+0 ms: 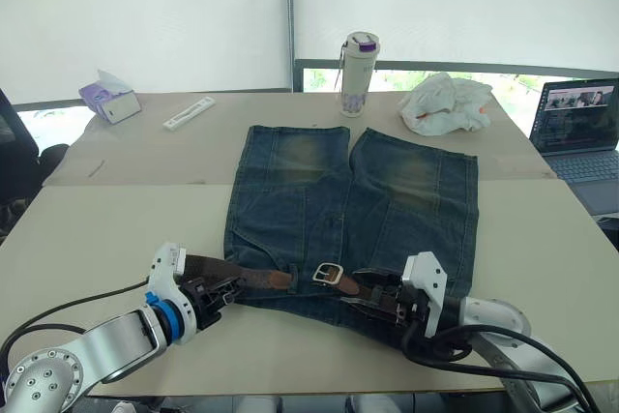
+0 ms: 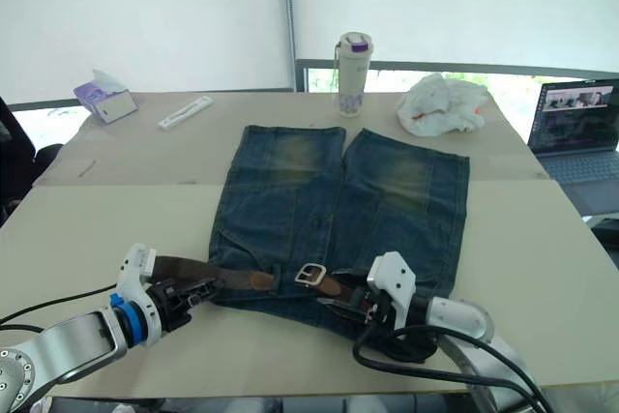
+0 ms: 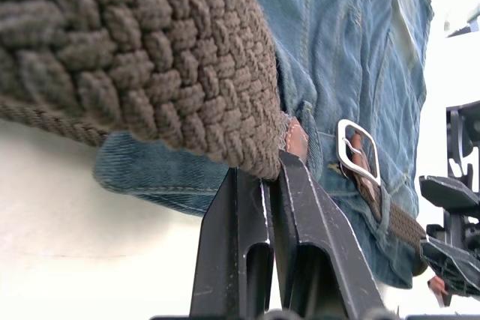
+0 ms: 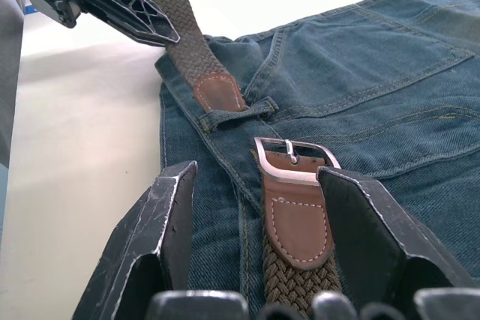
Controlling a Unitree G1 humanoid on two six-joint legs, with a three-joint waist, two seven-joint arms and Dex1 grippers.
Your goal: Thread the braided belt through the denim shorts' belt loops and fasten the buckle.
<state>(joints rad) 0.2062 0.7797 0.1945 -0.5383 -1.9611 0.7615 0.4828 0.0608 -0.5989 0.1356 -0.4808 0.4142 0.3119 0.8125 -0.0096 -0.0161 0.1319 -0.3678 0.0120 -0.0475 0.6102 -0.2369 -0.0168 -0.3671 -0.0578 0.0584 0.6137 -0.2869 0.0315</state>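
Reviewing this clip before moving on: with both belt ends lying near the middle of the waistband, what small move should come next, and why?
Probably the left end effector should push the belt's leather tip toward the buckle. The tip lies at a belt loop, short of the unfastened buckle. The right end effector is open around the buckle strap, steadying that end.

Office or lab workroom.
Large beige table [image 1: 116,220], open grey laptop [image 1: 583,137], white roller blinds [image 1: 145,16] over windows, purple tissue box [image 1: 109,100].

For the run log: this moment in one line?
left gripper: shut on braided belt | right gripper: open around strap | buckle: unfastened
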